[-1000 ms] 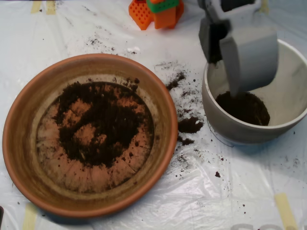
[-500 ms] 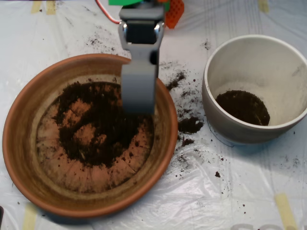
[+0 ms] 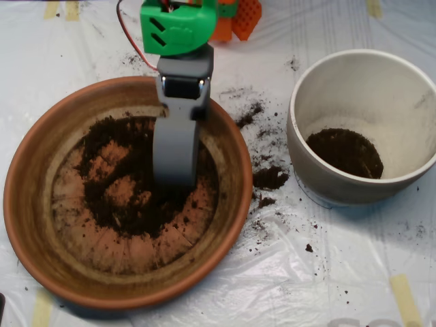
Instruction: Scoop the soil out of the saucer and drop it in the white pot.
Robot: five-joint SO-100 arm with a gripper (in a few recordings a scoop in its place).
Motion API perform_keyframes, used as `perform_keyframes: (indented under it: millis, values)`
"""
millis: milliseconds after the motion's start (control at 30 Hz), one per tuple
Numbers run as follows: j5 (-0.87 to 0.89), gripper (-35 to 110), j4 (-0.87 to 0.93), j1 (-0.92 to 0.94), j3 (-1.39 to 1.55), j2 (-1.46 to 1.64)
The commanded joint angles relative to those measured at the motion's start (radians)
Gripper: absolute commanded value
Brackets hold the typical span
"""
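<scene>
Hanging over saucer (image 3: 27, 204) at frame centre-left, scoop (image 3: 176, 178) tip above soil (image 3: 136, 184), long axis running top-to-bottom. Can't tell if shells are apart or closed tbh. Most soil sits left of and below tip; white pot (image 3: 306, 163) off to right.

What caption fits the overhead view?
Grey tool lowered toward soil in the saucer; white pot partly filled.

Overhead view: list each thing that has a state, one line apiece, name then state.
scoop: over the saucer, tip above the soil.
saucer: upright, floor partly covered.
soil: thin patchy layer in the saucer.
white pot: upright, a dark pile of soil at its bottom.
spilled soil: scattered on the plastic sheet between saucer and pot.
</scene>
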Motion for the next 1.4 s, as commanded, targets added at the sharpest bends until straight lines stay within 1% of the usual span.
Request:
perform_keyframes:
  millis: [0,233,467,600,733,867,1067,1233,1367]
  values:
    - [-0.018,48,0.035,0.002,-0.098,-0.072]
    - [-0.015,48,0.028,0.043,-0.241,-0.285]
    - [-0.008,47,0.109,0.066,-0.463,-0.469]
    - [-0.003,47,0.14,0.071,-0.545,-0.523]
    - [-0.006,47,0.153,0.066,-0.563,-0.541]
    - [-0.037,51,0.183,0.055,-0.528,-0.546]
    - [-0.038,52,0.15,0.083,-0.486,-0.546]
    - [-0.035,46,0.233,0.1,-0.575,-0.638]
    - [-0.054,41,0.227,0.103,-0.563,-0.655]
